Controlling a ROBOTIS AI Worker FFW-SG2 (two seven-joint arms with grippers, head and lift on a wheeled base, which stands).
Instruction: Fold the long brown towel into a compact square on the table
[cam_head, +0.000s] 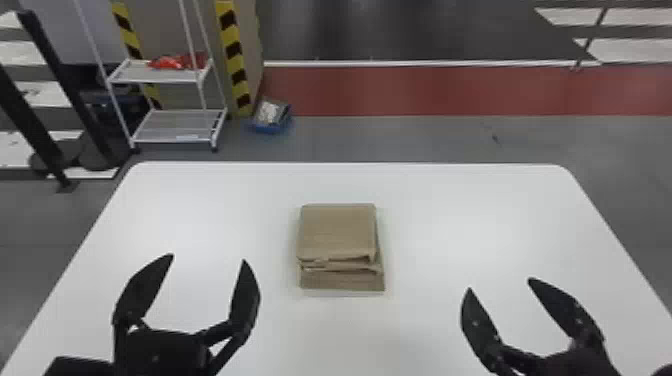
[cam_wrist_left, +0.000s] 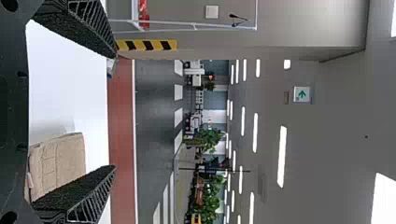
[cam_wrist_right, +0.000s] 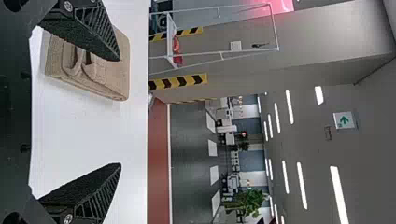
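My left gripper (cam_head: 208, 258) and right gripper (cam_head: 499, 285) show black over the white worktop (cam_head: 450, 225), the towel (cam_head: 337, 230) on it plain brown, with grey floor (cam_head: 375, 140), a red strip (cam_head: 425, 90) and yellow-and-black diagonally striped bands (cam_head: 234, 55) beyond it.

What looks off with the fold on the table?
The brown towel is folded but not flush: its near side shows uneven, rumpled layers, and the bottom layer juts out past the top one toward the robot and slightly to the right. Nothing else on the table looks odd.
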